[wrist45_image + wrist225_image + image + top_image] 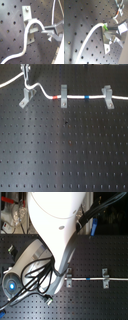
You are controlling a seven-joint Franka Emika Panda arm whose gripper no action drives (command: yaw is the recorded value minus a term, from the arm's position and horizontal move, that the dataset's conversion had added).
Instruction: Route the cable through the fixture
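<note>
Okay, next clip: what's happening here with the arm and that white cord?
A single robot arm is threading the cable through brackets on a black perforated board. Its hand is shut on the cable just above the skewed fixture at the first exterior view's left. The cable already runs through the two upright brackets further right, but arcs over the fixture rather than sitting in it.

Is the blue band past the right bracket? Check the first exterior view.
No. The blue band on the cable sits between the two upright brackets, short of the right bracket.
</note>
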